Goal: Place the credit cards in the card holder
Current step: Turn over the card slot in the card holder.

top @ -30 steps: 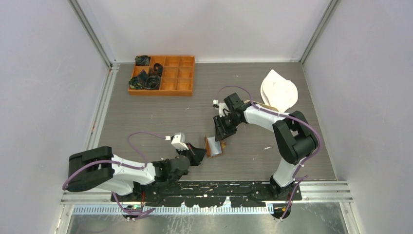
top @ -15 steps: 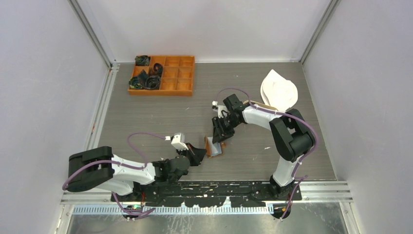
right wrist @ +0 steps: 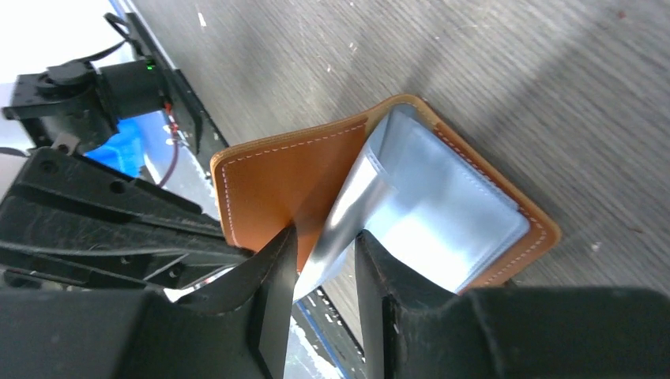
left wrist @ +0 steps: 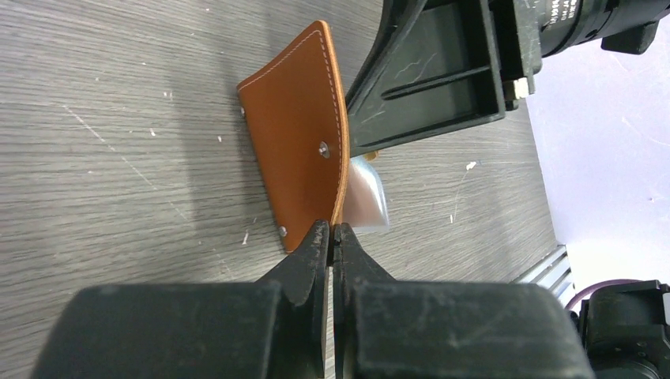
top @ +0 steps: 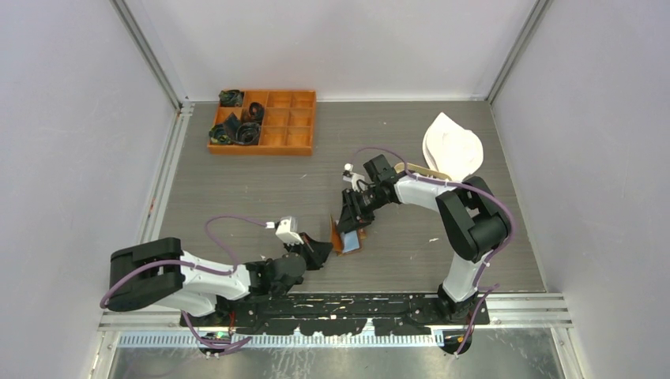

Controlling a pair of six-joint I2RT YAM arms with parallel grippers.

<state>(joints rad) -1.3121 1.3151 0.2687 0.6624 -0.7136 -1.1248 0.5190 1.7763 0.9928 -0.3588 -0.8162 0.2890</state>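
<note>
The brown card holder point(top: 341, 234) lies open on the table, one flap raised. My left gripper point(top: 319, 251) is shut on the edge of that flap point(left wrist: 296, 150), pinched at the fingertips point(left wrist: 333, 230). My right gripper point(top: 352, 212) hangs over the holder's inside. In the right wrist view its jaws point(right wrist: 325, 260) stand apart, and a silvery grey-blue leaf point(right wrist: 348, 209) of the inner pockets point(right wrist: 442, 213) runs between them. I cannot tell whether that leaf is a card or a plastic sleeve. No loose credit card shows plainly.
An orange compartment box point(top: 263, 121) with dark items in its left cells stands at the back left. An oval tan-rimmed tray point(top: 452, 145) with white contents is at the back right. The rail with the arm bases point(top: 340, 304) runs along the near edge.
My right gripper has moved left over the holder's inside. The held flap stands more upright. My left arm has barely moved.
</note>
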